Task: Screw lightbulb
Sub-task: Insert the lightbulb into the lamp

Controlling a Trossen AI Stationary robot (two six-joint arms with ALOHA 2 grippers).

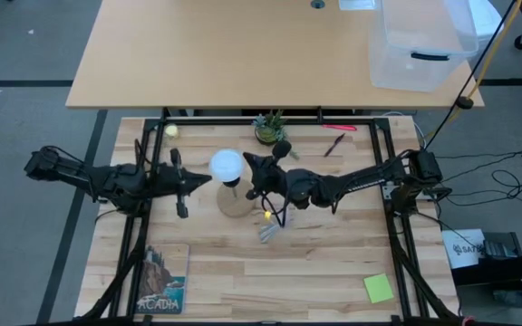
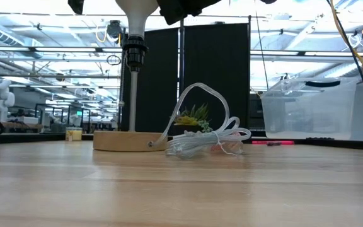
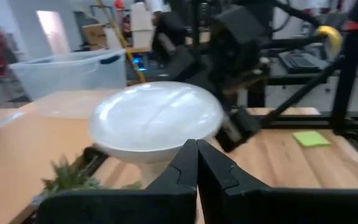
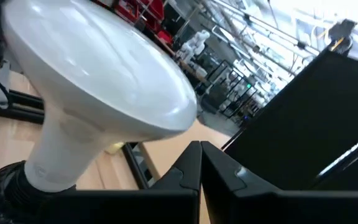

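The white lightbulb (image 1: 227, 165) stands upright with its base in the black socket (image 2: 134, 50) of the round wooden stand (image 1: 234, 204) at the table's middle. My left gripper (image 1: 207, 179) is shut and points level at the bulb from the table's left. In the left wrist view its tips (image 3: 197, 149) show in front of the bulb's pale cone (image 3: 148, 167). My right gripper (image 1: 248, 165) is shut and level on the bulb's right side. In the right wrist view its tips (image 4: 201, 149) stand beside the globe (image 4: 98, 81), with a gap showing. My left gripper's shut fingertips (image 3: 188, 163) are level with the bulb's cone just under the globe, coming from the table's left. I cannot tell whether they touch it. My right gripper touches nothing that shows.
The stand's white cord (image 2: 200, 135) lies bundled just right of the base. A small plant (image 1: 269, 129) and pens (image 1: 333, 145) are at the far side, a book (image 1: 163, 279) near left, a green note (image 1: 378, 288) near right, a clear bin (image 1: 420, 45) beyond.
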